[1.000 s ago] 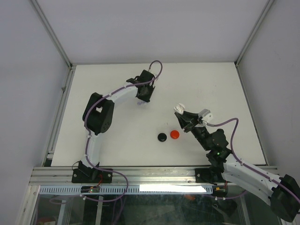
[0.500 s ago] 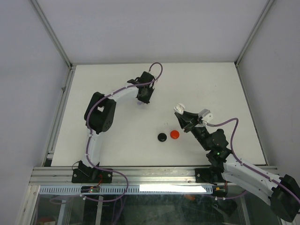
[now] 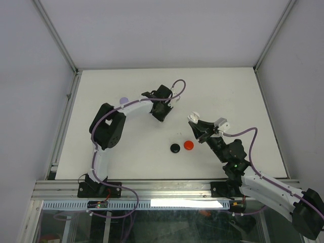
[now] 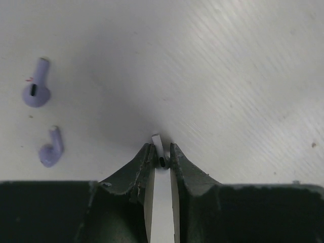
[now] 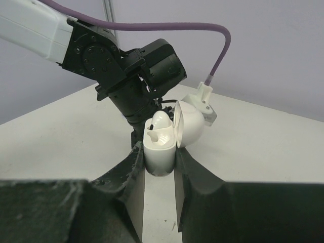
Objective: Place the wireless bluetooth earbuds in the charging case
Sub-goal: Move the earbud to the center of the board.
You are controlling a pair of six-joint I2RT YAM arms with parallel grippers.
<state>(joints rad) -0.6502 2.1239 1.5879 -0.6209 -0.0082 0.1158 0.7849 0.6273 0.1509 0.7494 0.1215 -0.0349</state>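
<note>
Overhead plus two close wrist views

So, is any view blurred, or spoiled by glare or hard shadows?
Top external: even light, faint shadows, no glare. Left wrist: soft shadow on the table around the left gripper, which pinches a white earbud; lavender earbuds slightly blurred. Right wrist: open white charging case sharp, no glare.
</note>
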